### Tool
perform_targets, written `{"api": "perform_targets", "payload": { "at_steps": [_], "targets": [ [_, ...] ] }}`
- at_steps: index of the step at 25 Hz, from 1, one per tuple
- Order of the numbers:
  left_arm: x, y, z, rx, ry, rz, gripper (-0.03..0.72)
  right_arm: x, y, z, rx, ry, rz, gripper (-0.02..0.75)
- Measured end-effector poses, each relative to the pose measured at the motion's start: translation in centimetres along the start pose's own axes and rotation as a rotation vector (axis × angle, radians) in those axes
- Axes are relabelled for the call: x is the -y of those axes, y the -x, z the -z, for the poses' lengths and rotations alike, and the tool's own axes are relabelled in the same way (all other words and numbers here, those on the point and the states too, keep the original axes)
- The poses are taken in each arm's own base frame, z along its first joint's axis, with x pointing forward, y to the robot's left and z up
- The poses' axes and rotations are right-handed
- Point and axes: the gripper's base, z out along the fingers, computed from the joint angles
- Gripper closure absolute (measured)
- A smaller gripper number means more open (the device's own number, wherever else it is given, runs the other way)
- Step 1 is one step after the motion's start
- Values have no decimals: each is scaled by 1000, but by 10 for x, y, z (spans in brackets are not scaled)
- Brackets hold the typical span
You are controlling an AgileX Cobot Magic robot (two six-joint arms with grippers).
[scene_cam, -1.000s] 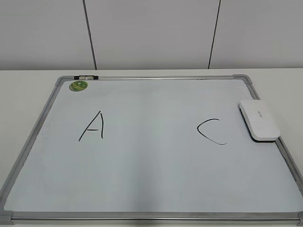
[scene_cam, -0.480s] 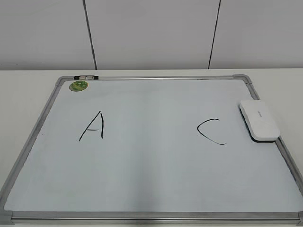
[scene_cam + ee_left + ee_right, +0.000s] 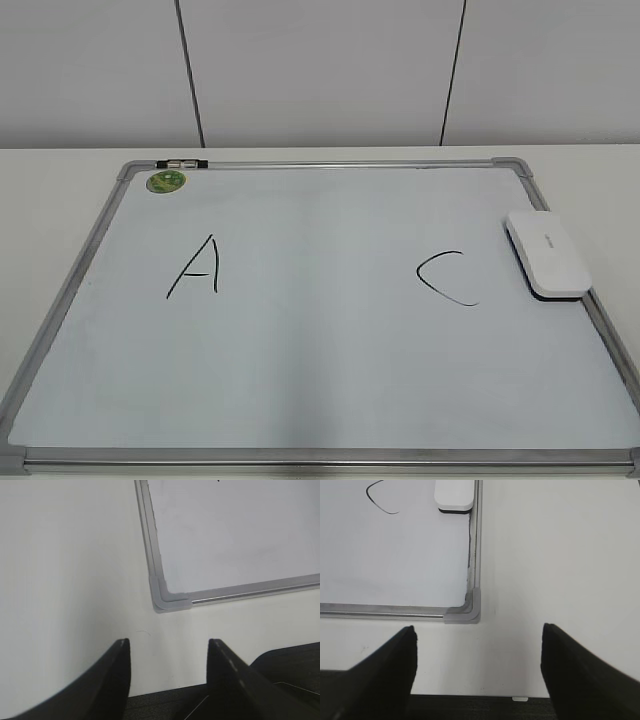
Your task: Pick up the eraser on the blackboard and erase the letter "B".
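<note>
The white eraser (image 3: 547, 254) lies on the blackboard (image 3: 320, 390) against its right frame, just right of the black "C" (image 3: 447, 277); its near end also shows in the right wrist view (image 3: 454, 495). A black "A" (image 3: 196, 267) is on the board's left half. No letter "B" shows between them; that area is bare. My left gripper (image 3: 169, 647) is open and empty over the table near the board's front left corner (image 3: 170, 602). My right gripper (image 3: 478, 632) is open and empty near the front right corner (image 3: 465, 611). Neither gripper shows in the exterior view.
A round green sticker (image 3: 166, 181) sits at the board's far left corner. The white table (image 3: 60, 190) surrounds the board. Its dark front edge (image 3: 480, 707) lies just below both grippers. A white panelled wall (image 3: 320, 70) stands behind.
</note>
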Motion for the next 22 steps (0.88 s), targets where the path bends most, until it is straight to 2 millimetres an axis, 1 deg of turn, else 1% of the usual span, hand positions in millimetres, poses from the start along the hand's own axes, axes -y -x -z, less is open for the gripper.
{"api": "perform_targets", "payload": {
  "at_steps": [10,16,22],
  "targets": [
    [0,0,1,9,2,1,330,0,-1,1,10,-2,0,147],
    [0,-10,15,123,35,20,330,0,-9,12,103,-9,-2,147],
    [4,-28,34,294,50,5,330,-1,-19,22,200,-17,-5,147]
  ]
}}
